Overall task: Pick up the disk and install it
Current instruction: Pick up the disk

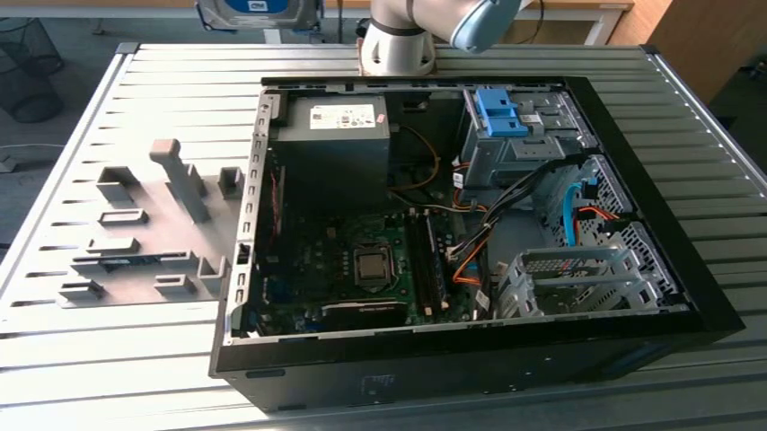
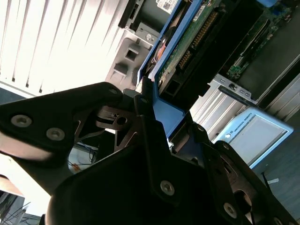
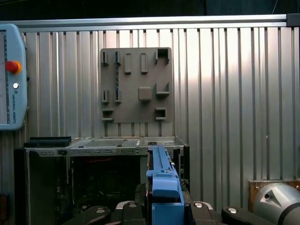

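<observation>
In both wrist views my gripper (image 2: 166, 117) (image 3: 164, 206) is shut on the disk. The disk (image 2: 187, 42) shows its green circuit-board side and its blue plastic carrier, gripped by one end between the black fingers (image 2: 140, 105). In the first wrist view the disk (image 3: 161, 178) stands edge-on, raised off the open computer case (image 3: 93, 145). In the exterior view the open case (image 1: 671, 269) lies on the slatted metal table, with a blue latch piece and silver cage (image 1: 504, 117) at its far corner on the exterior view's right. The arm's base (image 1: 401, 45) stands behind the case.
A large black box with a white sticker (image 1: 333, 135) sits inside the case beside the motherboard (image 1: 359, 260) and loose cables (image 1: 480, 242). A grey fixture plate (image 1: 144, 224) (image 3: 136, 84) lies on the table at the exterior view's left. A pendant (image 3: 11, 79) hangs nearby.
</observation>
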`<action>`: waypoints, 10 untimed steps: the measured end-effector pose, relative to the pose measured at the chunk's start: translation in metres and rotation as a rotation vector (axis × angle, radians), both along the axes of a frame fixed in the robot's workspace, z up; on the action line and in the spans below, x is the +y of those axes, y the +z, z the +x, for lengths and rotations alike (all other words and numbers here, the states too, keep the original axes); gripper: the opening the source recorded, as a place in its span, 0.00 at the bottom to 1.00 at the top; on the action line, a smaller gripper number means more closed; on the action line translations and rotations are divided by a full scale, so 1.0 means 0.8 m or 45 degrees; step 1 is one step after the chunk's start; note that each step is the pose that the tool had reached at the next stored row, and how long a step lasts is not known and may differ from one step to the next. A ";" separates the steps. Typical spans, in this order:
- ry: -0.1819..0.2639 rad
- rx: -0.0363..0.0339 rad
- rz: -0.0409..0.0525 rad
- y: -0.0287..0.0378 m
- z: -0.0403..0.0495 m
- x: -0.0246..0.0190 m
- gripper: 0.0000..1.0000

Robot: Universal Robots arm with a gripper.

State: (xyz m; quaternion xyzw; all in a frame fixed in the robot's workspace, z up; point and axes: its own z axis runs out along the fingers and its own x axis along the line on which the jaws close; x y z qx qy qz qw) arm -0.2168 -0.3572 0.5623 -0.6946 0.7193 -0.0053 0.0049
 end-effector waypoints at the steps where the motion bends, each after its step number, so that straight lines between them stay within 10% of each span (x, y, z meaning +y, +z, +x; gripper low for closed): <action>1: 0.000 0.0001 0.000 0.0000 0.005 0.0000 0.36; 6: 0.000 0.0000 0.000 -0.0004 0.022 -0.0019 0.36; 10: 0.000 0.0001 0.000 -0.0040 0.025 -0.0225 0.36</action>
